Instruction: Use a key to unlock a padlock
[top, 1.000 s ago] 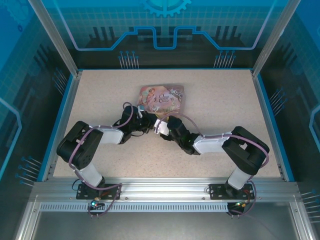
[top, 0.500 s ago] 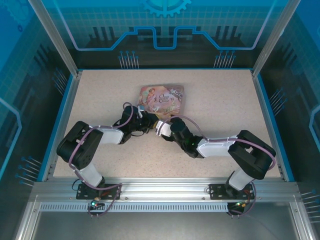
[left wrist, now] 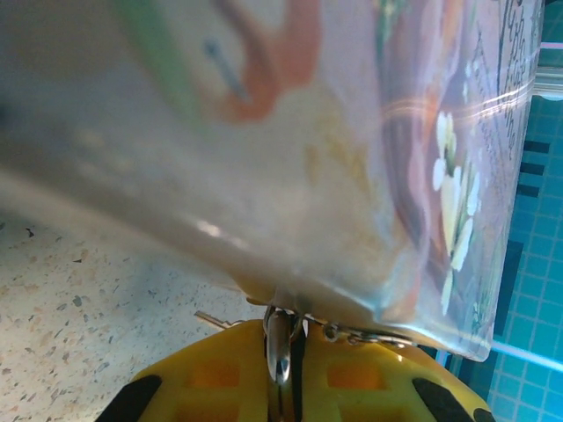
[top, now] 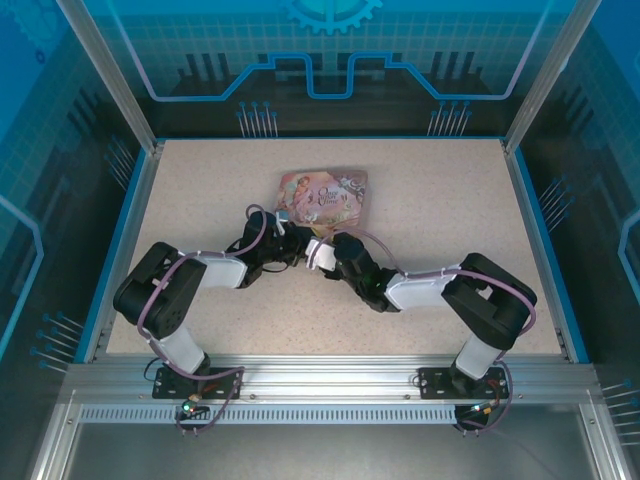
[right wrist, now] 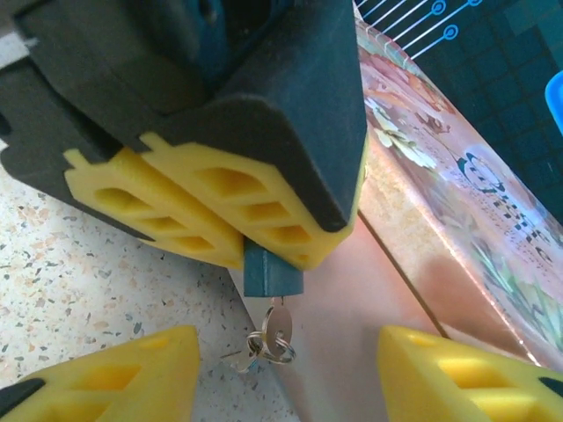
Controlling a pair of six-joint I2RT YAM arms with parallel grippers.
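My left gripper (right wrist: 264, 253) is shut on the padlock (right wrist: 271, 272), whose dark bluish body sticks out below its yellow fingers. In the left wrist view a metal part of the padlock (left wrist: 280, 343) is pinched between the left gripper (left wrist: 286, 380). The small silvery key (right wrist: 278, 323) hangs from the padlock's underside with a wire ring on it. My right gripper (right wrist: 286, 378) is open, its yellow fingertips (right wrist: 114, 380) standing well apart on either side of the key, touching nothing. From above, the left gripper (top: 288, 252) and right gripper (top: 318, 251) meet near the table's middle.
The pink illustrated tin (top: 325, 195) lies just behind both grippers, close against them, and looms over the left wrist view as the tin (left wrist: 308, 132). Its side (right wrist: 457, 202) runs along the right of the padlock. Speckled tabletop (top: 450, 200) spreads around; blue rails edge it.
The right arm swung its elbow outward to the right, then came back. Its gripper now sits about where it was, beside the left gripper. The left arm has stayed still.
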